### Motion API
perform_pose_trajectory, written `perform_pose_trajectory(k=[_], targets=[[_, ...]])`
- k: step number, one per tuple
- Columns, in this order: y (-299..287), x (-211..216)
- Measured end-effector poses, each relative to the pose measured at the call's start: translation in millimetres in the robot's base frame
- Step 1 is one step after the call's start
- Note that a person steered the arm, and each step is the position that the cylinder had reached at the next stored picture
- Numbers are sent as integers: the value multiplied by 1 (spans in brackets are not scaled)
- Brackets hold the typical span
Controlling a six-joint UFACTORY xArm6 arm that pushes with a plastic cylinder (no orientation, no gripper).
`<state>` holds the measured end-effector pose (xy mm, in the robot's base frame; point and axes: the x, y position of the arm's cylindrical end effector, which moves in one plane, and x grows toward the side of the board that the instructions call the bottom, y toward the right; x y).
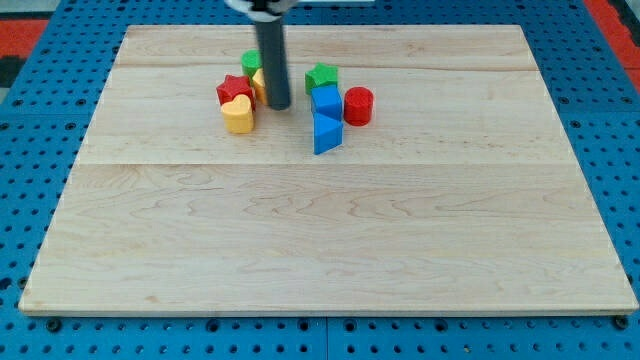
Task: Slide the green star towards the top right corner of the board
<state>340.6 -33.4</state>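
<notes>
The green star [321,77] lies in the upper middle of the wooden board [330,230], touching the top of a blue block [325,101]. A blue triangle [326,134] sits just below that block and a red cylinder [358,105] is right of it. My tip [278,105] is on the board left of the green star and the blue block, a short gap away. Left of the rod are a red star [233,90], a yellow heart [238,115], a green block [251,62] and a yellow block [258,84], both partly hidden by the rod.
The board lies on a blue pegboard table [30,150]. Its top right corner [522,28] is far to the right of the cluster.
</notes>
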Motion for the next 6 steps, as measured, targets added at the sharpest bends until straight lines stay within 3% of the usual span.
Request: perform_pose_trajectory(k=[2, 3, 4, 6], targets=[[75, -30], [10, -36], [33, -62], [180, -60]])
